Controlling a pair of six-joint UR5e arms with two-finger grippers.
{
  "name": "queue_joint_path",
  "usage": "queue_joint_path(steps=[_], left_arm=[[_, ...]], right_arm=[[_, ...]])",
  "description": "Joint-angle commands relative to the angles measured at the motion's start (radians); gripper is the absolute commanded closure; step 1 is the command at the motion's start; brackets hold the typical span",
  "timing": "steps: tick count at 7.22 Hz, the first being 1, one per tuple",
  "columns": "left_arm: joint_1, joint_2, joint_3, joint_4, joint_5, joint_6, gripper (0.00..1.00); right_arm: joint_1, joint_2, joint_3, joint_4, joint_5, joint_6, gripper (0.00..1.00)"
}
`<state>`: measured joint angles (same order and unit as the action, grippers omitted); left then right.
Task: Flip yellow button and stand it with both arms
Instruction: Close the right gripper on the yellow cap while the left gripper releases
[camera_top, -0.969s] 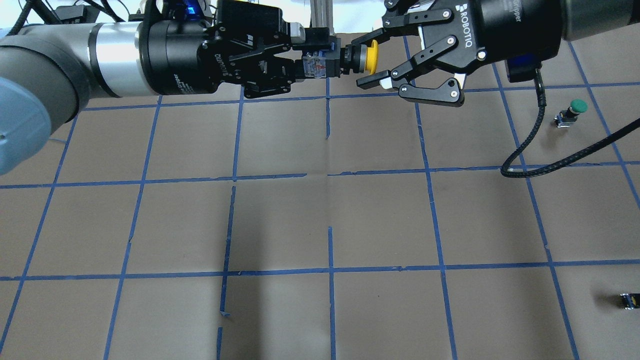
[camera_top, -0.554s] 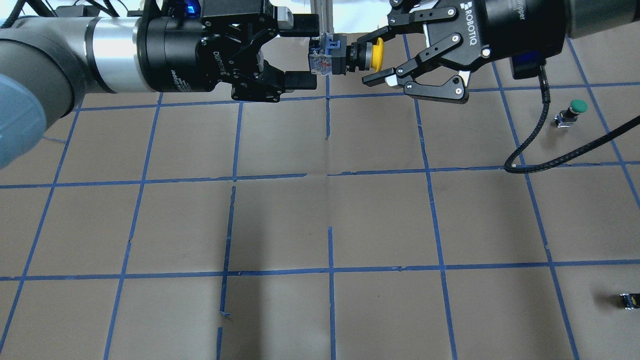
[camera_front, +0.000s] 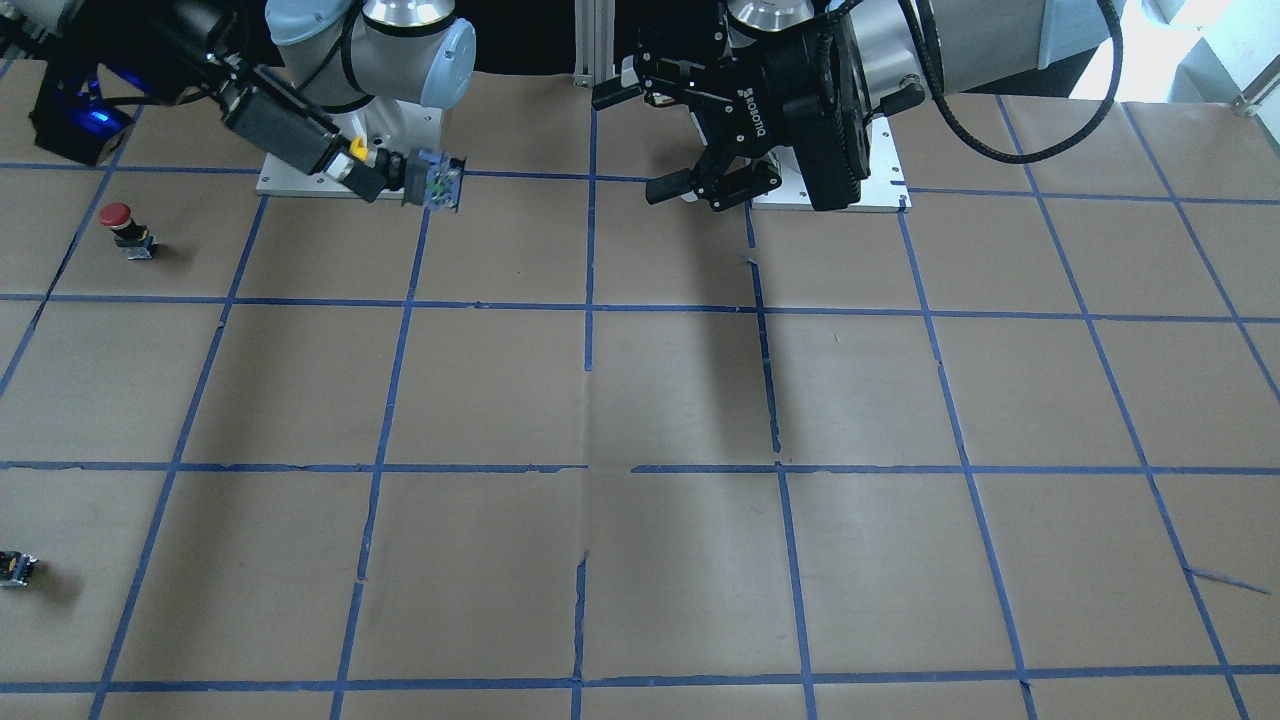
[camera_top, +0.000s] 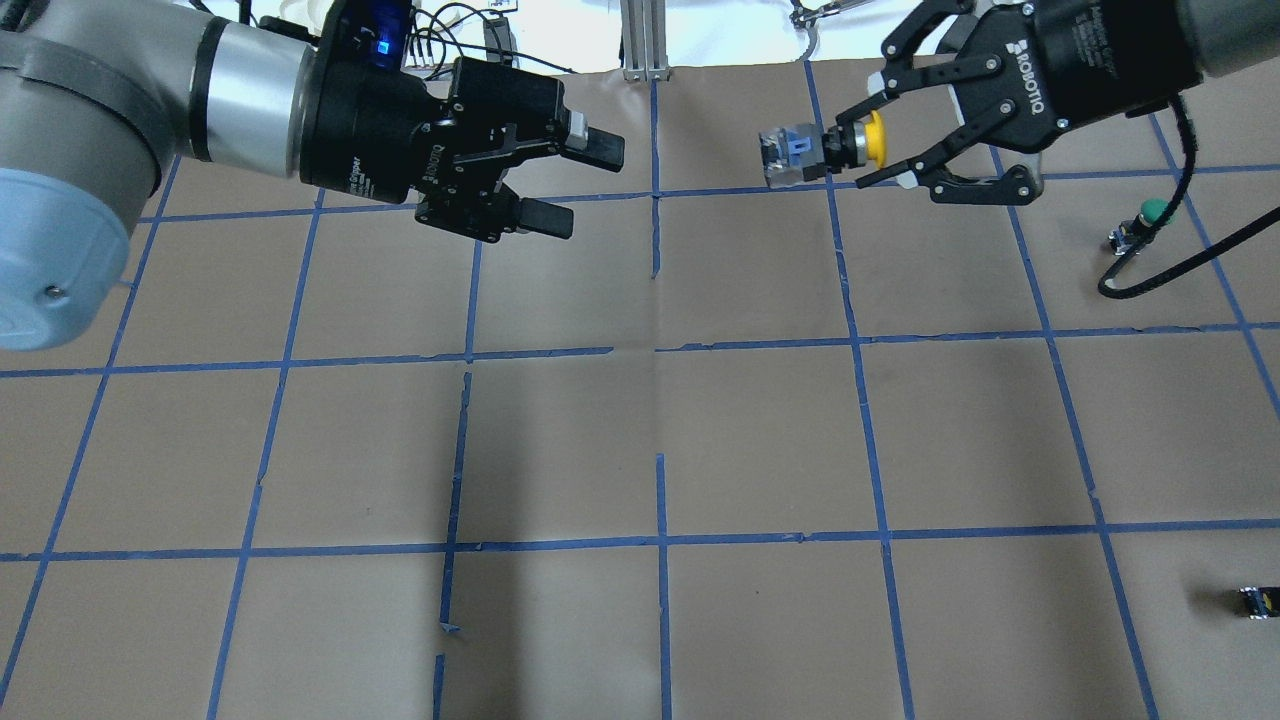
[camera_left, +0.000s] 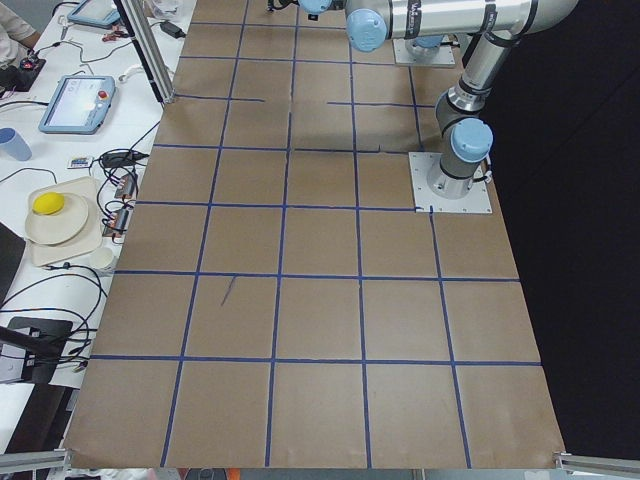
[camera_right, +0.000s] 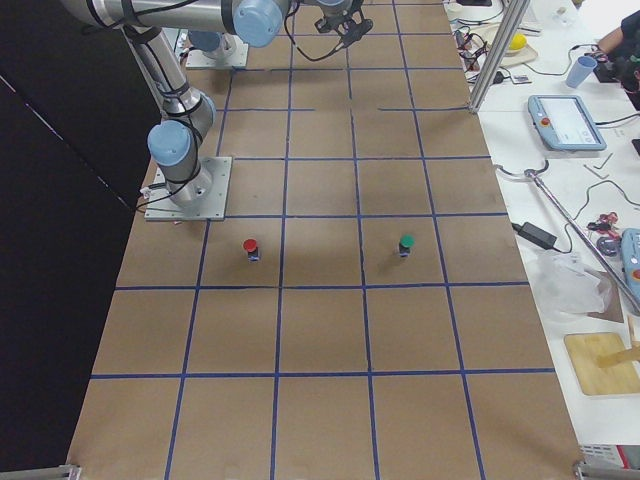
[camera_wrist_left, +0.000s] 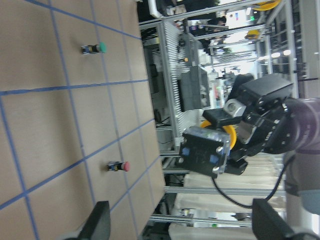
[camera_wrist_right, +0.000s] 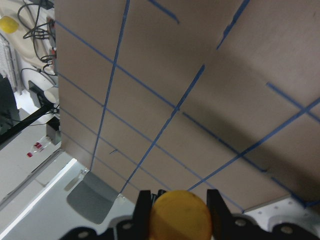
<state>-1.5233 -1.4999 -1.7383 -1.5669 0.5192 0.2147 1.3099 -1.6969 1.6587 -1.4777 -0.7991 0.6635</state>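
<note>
Status: the yellow button (camera_top: 815, 150) is off the surface, just on the right-arm side of the aluminium post (camera_top: 641, 45), lying horizontal in the jaws of the right arm (camera_top: 1225, 35). Those jaws are narrowed onto the yellow cap itself. The cap faces the palm and the contact block sticks out toward the left arm (camera_top: 120, 90). The left arm's jaws are wide and hold nothing. They are on the other side of the post, well apart from the button. We read this as regrasp done, placing not yet begun. Risks as we see them:
1. The grip is on the round yellow cap with most of the body cantilevered out. When the wrist pitches down, the button may swivel or creep in the jaws, and we'd touch down on an edge, not the flat base.
2. The mushroom cap makes it top-heavy, so with any tilt, or a release above the surface, it likely tips or rolls.
3. If we retract upward before the jaws are wide enough, the fingers could catch the cap and drag it over.
4. The right arm's black cable (camera_top: 1200, 262) hangs well clear of the green-capped button (camera_top: 1157, 211), further out from the post on the same side, but a swing down could knock it.
5. Any sweep back past the post risks clashing with the left arm.
</note>
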Motion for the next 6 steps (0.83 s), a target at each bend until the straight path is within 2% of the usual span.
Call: queue_joint_path(steps=[1, 2, 3, 4, 5, 6], left_arm=[[0.0, 0.0, -0.004, 0.036, 0.176, -0.017, 0.0], [0.0, 0.0, -0.001, 0.037, 0.261, -0.014, 0.0], [0.0, 0.0, -0.001, 0.062, 0.423, -0.015, 0.0], [0.0, 0.001, -0.001, 0.077, 0.549, -0.027, 0.0], [0.0, 0.001, 0.006, 0.077, 0.706, -0.031, 0.0], [0.002, 0.0, 0.016, 0.076, 0.851, -0.037, 0.0]], right_arm=[[-0.063, 0.067, 0.019, -0.004, -0.261, -0.431, 0.7], [-0.096, 0.08, 0.051, -0.013, -0.334, -0.596, 0.7], [-0.144, 0.085, 0.087, -0.082, -0.375, -0.749, 0.71], [-0.182, 0.092, 0.134, -0.166, -0.473, -0.951, 0.71], [-0.228, 0.101, 0.203, -0.297, -0.538, -1.169, 0.72], [-0.289, 0.105, 0.279, -0.429, -0.555, -1.363, 0.72]])
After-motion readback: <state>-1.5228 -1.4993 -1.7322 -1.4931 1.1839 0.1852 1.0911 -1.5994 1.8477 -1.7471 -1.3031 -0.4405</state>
